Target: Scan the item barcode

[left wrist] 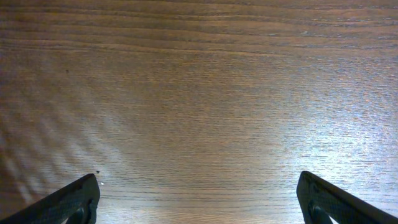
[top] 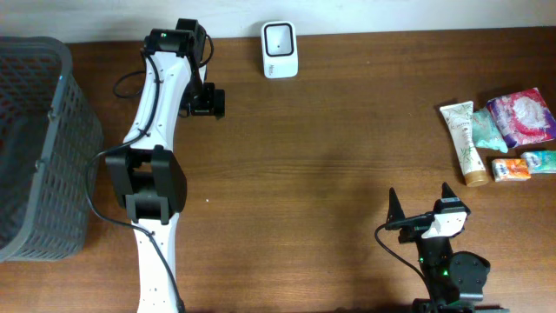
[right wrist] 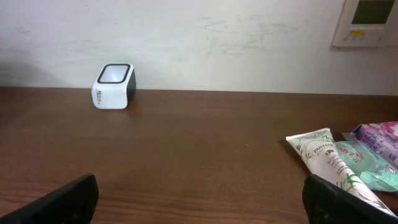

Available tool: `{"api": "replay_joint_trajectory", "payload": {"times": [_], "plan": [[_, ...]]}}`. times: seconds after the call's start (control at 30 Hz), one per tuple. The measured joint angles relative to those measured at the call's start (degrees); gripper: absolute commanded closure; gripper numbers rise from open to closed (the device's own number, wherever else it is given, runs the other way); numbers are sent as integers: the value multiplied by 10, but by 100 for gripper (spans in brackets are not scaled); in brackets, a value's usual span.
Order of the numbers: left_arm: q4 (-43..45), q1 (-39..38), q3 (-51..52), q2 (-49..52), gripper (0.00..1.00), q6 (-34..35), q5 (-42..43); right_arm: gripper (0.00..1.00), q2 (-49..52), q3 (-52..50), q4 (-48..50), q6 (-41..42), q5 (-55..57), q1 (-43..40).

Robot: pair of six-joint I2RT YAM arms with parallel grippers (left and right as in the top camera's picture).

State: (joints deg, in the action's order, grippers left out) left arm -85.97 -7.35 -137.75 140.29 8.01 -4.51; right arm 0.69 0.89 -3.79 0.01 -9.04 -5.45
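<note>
table (top: pixel 330 156): I am looking down at a brown wood table, and everything is sitting on it.
basket (top: pixel 35 148): A big grey basket with holes in its sides is standing at the left edge.
left arm (top: pixel 161 96): My white left arm is reaching up the left side, next to the basket, and bending back down at the far end.
right arm (top: pixel 447 261): My right arm is staying low at the near edge, on the right side.
left pincer (left wrist: pixel 199 186): It is standing wide open and holding nothing. Its camera is showing me only bare wood between the two black fingers.
right pincer (top: pixel 419 196): It is wide open too, and it is holding nothing. It is pointing across the table toward the far wall.
scanner (top: pixel 280 49): The little white box with the dark window is sitting at the far edge, about the middle, well apart from both pincers.
tube (top: pixel 465 143): A cream tube with a gold cap is lying at the right side, the nearest item to my right pincer but not touching it.
pink packet (top: pixel 521 117): It is lying just right of the tube, nearer the far edge.
green-blue packet (top: pixel 486 130): It is lying between the tube and the pink packet, touching both.
orange box (top: pixel 511 169): It is lying just beside the tube's cap end.
small packet (top: pixel 540 161): It is lying right next to the orange box, at the table's right edge.
</note>
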Motion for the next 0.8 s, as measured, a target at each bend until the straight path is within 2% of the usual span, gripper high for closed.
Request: {"api": "replay_joint_trajectory", "payload": {"times": [0.57, 0.7, 0.77, 0.8], "plan": [[0, 0, 0, 0, 1, 0, 0, 1, 0, 0, 0, 0, 0, 0], [-36, 0, 1, -2, 1, 0, 0, 1, 0, 0, 0, 0, 0, 0], [-23, 0, 34, -43, 1, 0, 0, 1, 0, 0, 0, 0, 0, 0], [12, 0, 75, -85, 1, 0, 0, 1, 0, 0, 0, 0, 0, 0]]}}
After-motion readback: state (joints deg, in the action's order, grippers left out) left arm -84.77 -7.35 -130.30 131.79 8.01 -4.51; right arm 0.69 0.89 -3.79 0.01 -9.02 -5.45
